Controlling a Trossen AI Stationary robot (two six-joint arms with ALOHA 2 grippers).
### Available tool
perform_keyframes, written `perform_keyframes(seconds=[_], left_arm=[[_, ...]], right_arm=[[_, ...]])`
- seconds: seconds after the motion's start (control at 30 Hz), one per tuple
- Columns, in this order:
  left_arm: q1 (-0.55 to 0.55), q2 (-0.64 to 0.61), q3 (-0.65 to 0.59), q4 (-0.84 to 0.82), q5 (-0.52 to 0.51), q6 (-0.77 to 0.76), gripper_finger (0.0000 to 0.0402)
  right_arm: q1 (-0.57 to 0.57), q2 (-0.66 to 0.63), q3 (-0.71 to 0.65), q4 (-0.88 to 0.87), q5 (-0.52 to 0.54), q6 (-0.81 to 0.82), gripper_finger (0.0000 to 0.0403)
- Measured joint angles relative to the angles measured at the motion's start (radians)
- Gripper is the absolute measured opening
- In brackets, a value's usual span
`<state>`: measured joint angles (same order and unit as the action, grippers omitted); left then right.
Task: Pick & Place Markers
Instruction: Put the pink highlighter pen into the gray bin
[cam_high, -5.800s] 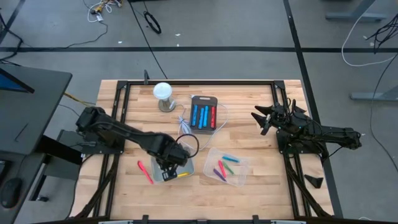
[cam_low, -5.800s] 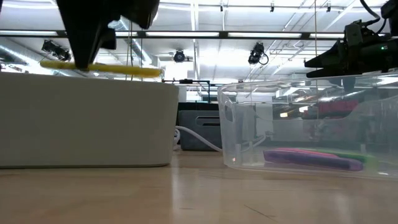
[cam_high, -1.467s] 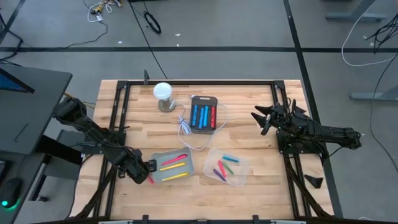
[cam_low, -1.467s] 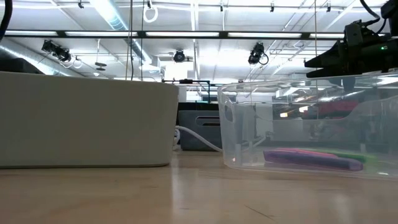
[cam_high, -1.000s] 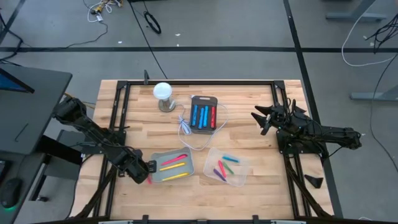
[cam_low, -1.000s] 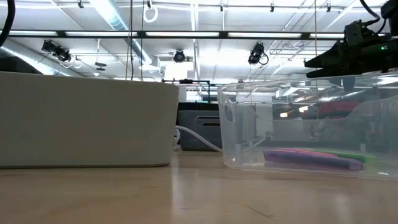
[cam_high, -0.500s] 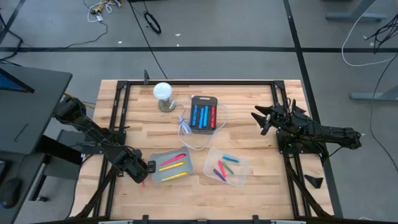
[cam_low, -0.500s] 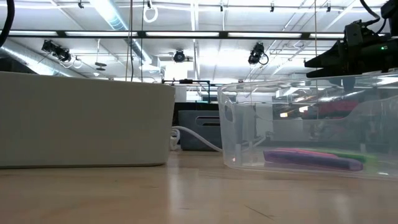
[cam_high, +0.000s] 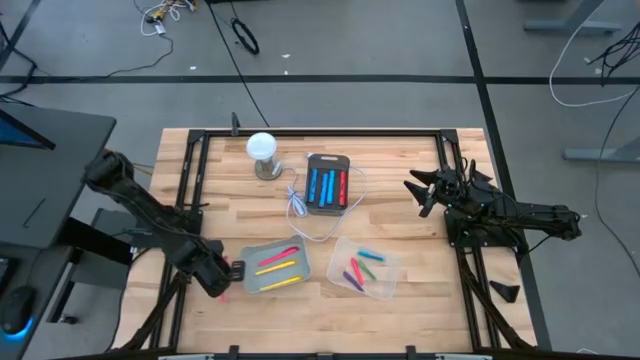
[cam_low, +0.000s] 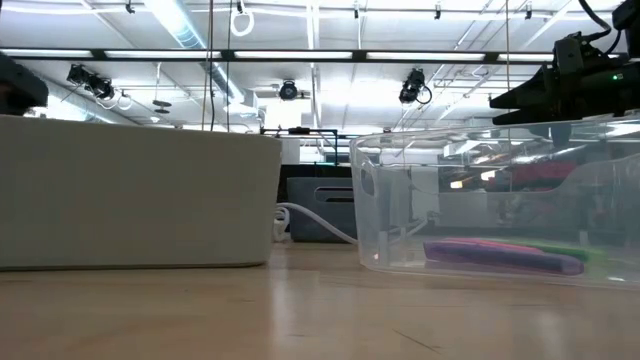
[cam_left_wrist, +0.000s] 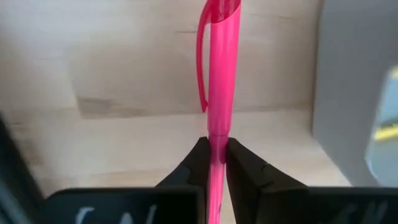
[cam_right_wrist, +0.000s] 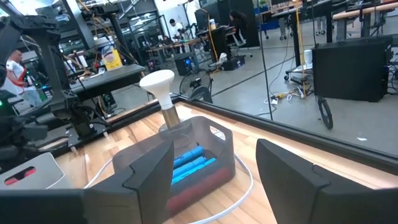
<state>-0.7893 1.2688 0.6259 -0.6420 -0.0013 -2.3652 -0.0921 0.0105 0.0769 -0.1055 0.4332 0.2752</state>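
Left pincer (cam_left_wrist: 216, 163) is clamped on a translucent pink marker (cam_left_wrist: 221, 74) with a clip, at the desk's (cam_high: 400, 215) near left, just left of the grey tray (cam_high: 250, 281). The tray holds three markers: one pink, two yellow. The clear tub (cam_high: 365, 268) holds four. Right pincer (cam_high: 418, 192) waits wide at far right, empty, near the dark case (cam_high: 327, 184) of blue and red markers.

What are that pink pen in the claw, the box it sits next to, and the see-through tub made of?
The pink marker in the left gripper looks like glossy translucent plastic: light glows through its barrel and clip. The grey bin seems opaque matte plastic, with flat, dull walls. The clear container is probably thin transparent plastic; markers show through its shiny sides.
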Motion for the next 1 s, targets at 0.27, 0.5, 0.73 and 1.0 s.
perform_keyframes(seconds=[0.27,0.5,0.73,1.0], left_arm=[[-0.023,-0.056,0.127,-0.208,-0.004,0.107,0.0032],[-0.006,-0.067,0.244,-0.332,0.006,0.348,0.0033],[0.08,-0.064,0.327,-0.428,0.092,0.695,0.0032],[0.204,-0.024,0.381,-0.454,0.22,1.254,0.0031]], right_arm=[[0.0,0.0,0.0,0.0,0.0,0.0,0.0231],[0.0,0.0,0.0,0.0,0.0,0.0,0.0231],[0.0,0.0,0.0,0.0,0.0,0.0,0.0231],[0.0,0.0,0.0,0.0,0.0,0.0,0.0231]])
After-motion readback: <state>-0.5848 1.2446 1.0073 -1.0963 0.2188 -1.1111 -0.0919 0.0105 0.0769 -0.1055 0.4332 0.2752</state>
